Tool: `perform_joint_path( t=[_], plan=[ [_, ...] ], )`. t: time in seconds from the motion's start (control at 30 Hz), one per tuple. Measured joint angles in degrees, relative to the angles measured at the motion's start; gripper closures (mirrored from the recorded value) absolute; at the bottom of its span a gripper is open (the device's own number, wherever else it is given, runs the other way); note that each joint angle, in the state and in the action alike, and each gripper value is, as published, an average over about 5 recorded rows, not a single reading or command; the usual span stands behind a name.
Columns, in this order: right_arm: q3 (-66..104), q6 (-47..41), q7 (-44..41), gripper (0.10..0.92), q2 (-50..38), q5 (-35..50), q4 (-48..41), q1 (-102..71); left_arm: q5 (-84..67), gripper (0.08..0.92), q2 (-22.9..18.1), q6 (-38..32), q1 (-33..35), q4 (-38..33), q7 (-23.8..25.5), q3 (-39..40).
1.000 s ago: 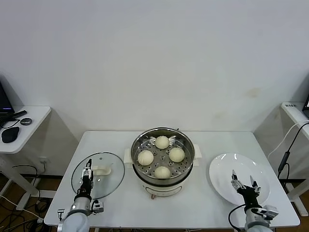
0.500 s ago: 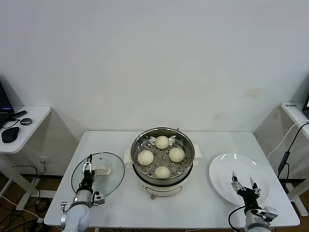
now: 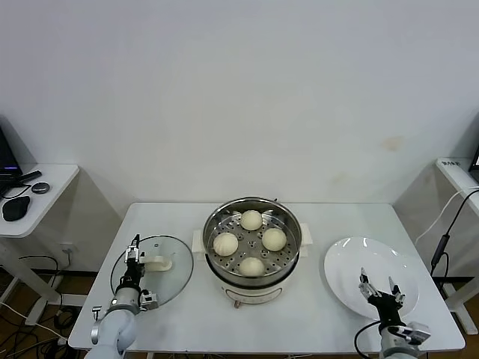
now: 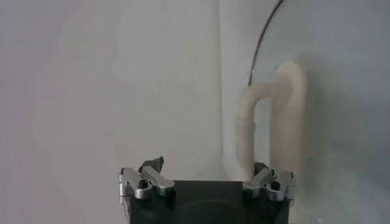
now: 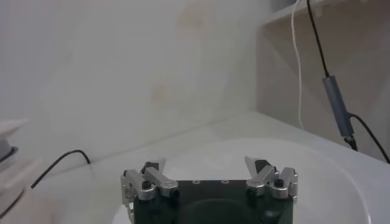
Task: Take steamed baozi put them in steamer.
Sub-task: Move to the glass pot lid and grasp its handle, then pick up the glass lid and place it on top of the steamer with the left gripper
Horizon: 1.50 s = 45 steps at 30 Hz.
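The left gripper (image 3: 135, 258) hangs low over the near left part of the desk (image 3: 322, 217), above the round glass lid (image 3: 152, 270) that lies flat there; the lid's white handle (image 3: 158, 262) sits just to its right, and in the left wrist view that handle (image 4: 268, 125) rises as a pale loop close ahead of the gripper (image 4: 206, 180); its fingers stand apart with part of the handle between them, though how wide they are I cannot tell for sure; the steamer (image 3: 252, 249) stands further to the right of this gripper, at the middle of the desk, a shiny steel pot on a white base; all four steamed baozi (image 3: 251, 220) lie inside it on the perforated tray, each apart from the others; the right gripper (image 3: 379, 287) waits on the far side of the steamer from the left one, over the near edge of the flat white plate (image 3: 370, 265); its fingers are spread wide and hold nothing; the right wrist view shows the same gripper (image 5: 210, 176) with the plate (image 5: 317, 176) under and ahead of it.
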Motion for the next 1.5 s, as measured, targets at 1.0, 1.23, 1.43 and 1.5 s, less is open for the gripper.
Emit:
perform_joint_path(
  t=[1.0,1.23,1.43,1.5],
  plan=[
    [-1.53,0.26,0.08,0.203,-0.29,-1.69,1.75,-0.36,-8.21,0.824,0.05,4.12,4.46,-8.1,6.72,-0.48],
    [-1.75,-0.16,0.08,0.203,-0.89,-1.51,2.42,-0.19,-5.3,0.824,-1.33,13.7,5.36,-14.23,7.94,-0.17],
    [-2.41,-1.02,0.49,0.203,-1.06,-1.03,2.72,0.43,-0.75,0.824,-3.33,22.6,5.44,-18.53,9.92,-0.98],
    [-2.6,-1.24,0.69,0.203,-1.1,-0.93,2.7,0.59,1.05,0.824,-4.14,24.78,5.57,-20.25,11.11,-1.2]
  ],
)
